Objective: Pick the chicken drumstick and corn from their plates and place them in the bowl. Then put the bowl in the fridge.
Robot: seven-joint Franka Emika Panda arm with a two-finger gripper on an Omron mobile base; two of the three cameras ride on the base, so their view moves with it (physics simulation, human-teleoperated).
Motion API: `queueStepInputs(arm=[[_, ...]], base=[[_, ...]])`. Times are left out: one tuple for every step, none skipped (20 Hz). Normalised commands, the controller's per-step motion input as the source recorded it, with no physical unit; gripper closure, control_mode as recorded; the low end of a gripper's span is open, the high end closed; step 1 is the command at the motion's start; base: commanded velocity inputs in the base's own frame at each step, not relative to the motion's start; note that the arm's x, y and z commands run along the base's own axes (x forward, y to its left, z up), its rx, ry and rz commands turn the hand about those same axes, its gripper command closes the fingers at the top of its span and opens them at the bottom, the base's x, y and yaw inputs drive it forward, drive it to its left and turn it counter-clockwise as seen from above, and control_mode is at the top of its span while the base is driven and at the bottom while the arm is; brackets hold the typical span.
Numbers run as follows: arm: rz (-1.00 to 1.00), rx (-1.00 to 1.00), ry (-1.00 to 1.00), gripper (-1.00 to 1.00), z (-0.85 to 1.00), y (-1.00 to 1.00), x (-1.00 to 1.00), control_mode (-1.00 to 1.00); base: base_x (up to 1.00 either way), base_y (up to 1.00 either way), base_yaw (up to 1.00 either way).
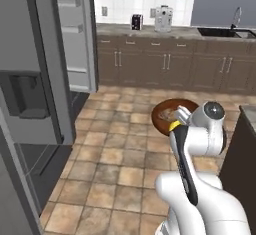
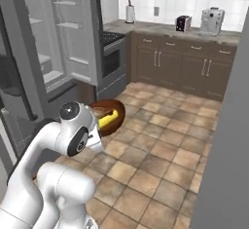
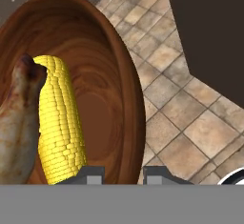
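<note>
Hand view: the pincer (image 3: 123, 173) is clenched on the rim of the bowl (image 3: 114, 75), one tip inside the wall and one outside, over the tiled floor (image 3: 190, 118). Just beyond the tips, inside the bowl, the corn (image 3: 57, 123) lies against the drumstick (image 3: 16, 123). Farther off, in the left base view, the fridge (image 1: 30, 79) stands open, well apart from the bowl.

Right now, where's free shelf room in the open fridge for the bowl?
The fridge stands open; its white shelves look bare. Door bins are narrow. The bowl, carried by the claw, already holds corn and drumstick.
</note>
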Motion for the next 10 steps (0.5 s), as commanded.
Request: queueStepInputs(arm=[[0.00, 0.00, 0.00, 1.00, 0.00, 0.00, 0.00, 1.00], [0.00, 0.00, 0.00, 1.00, 0.00, 0.00, 0.00, 1.00], [0.00, 0.00, 0.00, 1.00, 0.00, 0.00, 0.00, 1.00], [0.00, 0.00, 0.00, 1.00, 0.00, 0.00, 0.00, 1.00], [0.00, 0.00, 0.00, 1.00, 0.00, 0.00, 0.00, 1.00], [0.00, 0.00, 0.00, 1.00, 0.00, 0.00, 0.00, 1.00], [0.00, 0.00, 0.00, 1.00, 0.00, 0.00, 0.00, 1.00], [0.00, 0.00, 0.00, 1.00, 0.00, 0.00, 0.00, 1.00], [0.00, 0.00, 0.00, 1.00, 0.00, 0.00, 0.00, 1.00], [0.00, 0.00, 0.00, 1.00, 0.00, 0.00, 0.00, 1.00]], base=[[0.47, 0.01, 0.44], [0.42, 0.00, 0.49], [0.44, 0.00, 0.51], [0.44, 0.00, 0.53], [0.51, 0.00, 0.53], [0.56, 0.00, 0.50], [0.63, 0.00, 0.44], [0.66, -0.03, 0.38], [0.68, -0.06, 0.34], [0.67, -0.09, 0.32]])
